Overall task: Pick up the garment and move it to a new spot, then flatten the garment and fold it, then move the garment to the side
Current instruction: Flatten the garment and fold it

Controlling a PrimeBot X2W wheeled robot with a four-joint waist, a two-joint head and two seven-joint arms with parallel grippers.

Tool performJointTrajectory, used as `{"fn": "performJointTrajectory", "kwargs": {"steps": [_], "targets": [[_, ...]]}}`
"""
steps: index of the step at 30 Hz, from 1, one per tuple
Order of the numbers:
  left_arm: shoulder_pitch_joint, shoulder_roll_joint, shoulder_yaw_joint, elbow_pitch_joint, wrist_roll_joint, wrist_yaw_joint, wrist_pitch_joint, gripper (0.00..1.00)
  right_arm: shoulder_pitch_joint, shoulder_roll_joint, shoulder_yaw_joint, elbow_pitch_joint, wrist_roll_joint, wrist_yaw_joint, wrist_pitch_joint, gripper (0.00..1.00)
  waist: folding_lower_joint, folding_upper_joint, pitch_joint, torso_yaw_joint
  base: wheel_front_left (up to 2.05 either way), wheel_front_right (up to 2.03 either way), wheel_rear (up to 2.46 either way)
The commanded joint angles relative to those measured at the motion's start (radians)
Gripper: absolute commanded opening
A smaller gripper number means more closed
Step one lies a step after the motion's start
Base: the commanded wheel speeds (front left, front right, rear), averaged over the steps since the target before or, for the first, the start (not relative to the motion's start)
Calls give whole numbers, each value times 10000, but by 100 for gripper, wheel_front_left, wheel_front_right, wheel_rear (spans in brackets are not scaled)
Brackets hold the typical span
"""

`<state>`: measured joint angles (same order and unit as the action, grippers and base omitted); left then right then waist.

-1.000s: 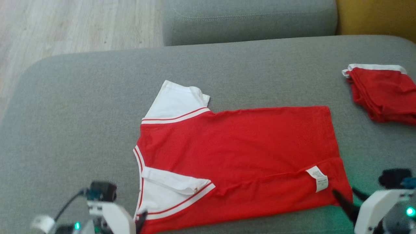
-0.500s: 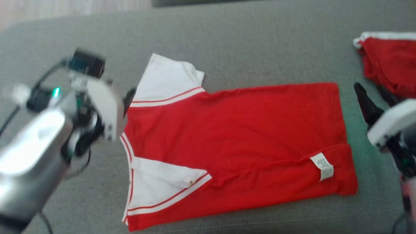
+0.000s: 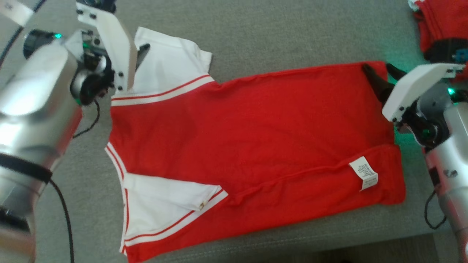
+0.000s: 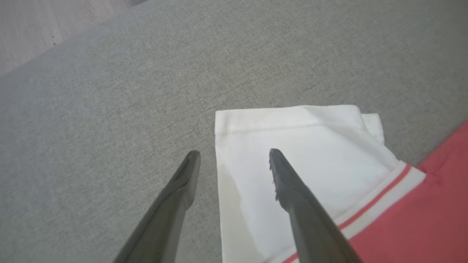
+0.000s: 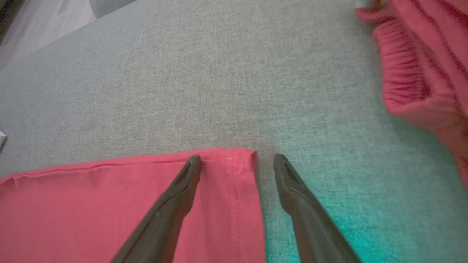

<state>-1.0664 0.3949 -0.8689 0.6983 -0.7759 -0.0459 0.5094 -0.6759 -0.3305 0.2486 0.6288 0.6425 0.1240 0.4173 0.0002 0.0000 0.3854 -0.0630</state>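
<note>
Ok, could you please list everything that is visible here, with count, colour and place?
shirt: one, red with white sleeves, spread on the cushion
label: one, white, on the shirt near its hem
second garment: one, red, cushion's far right
cushion: one, grey, under everything
floor: one, pale wood, beyond the cushion
left claw: one, dark, open, astride an edge of the far sleeve
right claw: one, dark, open, astride the shirt's far hem corner

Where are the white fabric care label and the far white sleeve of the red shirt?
white fabric care label (image 3: 363,173), head view, its middle.
far white sleeve (image 4: 329,153), left wrist view, its flat middle.
</note>
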Motion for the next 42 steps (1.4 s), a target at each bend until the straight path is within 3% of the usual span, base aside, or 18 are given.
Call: {"fn": "performJointTrajectory", "kwargs": {"steps": [1,14,15,16,17,18,19,20,21,29,35,42], "targets": [[-866,204,300,228,71,-105,-73,100,-270,-183,453,-115,262,67,-76,100,-2,0,285,-178,0,0,0],[-1728,-364,182,2546,-255,-664,126,100,-865,-642,2883,269,1829,67,-229,100,-2,0,772,-562,0,0,0],[-1746,-394,126,2576,-289,-714,160,100,-869,-710,3048,254,1930,67,-213,96,-2,0,771,-559,0,0,0],[-1750,-451,-4,2610,-387,-783,315,37,-864,-845,3333,206,2146,67,-199,64,-2,0,752,-540,0,0,0],[-1763,-462,-65,2602,-424,-803,347,13,-865,-918,3462,181,2244,67,-205,49,-2,0,745,-526,0,0,0],[-1778,-461,-113,2592,-454,-816,331,0,-864,-980,3595,142,2333,67,-231,38,-2,0,736,-516,0,0,0],[-1778,-461,-113,2592,-454,-816,331,0,-864,-980,3595,142,2333,67,-231,38,-2,0,736,-516,0,0,0],[-1791,-456,-162,2588,-475,-825,303,0,-870,-1025,3714,71,2421,67,-325,7,-2,0,727,-506,0,0,0],[-1828,-432,-205,2589,-462,-830,214,0,-889,-1065,3798,37,2495,67,-457,0,-2,0,719,-495,0,0,0],[-2101,-200,-313,3197,-89,-723,-965,0,-1231,-1058,3639,1019,2383,67,-2570,0,-2,0,299,-355,0,0,0],[-1949,-173,-365,3487,-201,-786,-1316,0,-1309,-812,3643,1851,2344,67,-3404,0,-2,0,-227,-163,0,0,0],[-1454,-275,-434,3072,-717,-840,-1702,0,-1045,-784,3951,1982,2456,67,-4124,0,-2,0,-1130,120,0,0,0]]}}
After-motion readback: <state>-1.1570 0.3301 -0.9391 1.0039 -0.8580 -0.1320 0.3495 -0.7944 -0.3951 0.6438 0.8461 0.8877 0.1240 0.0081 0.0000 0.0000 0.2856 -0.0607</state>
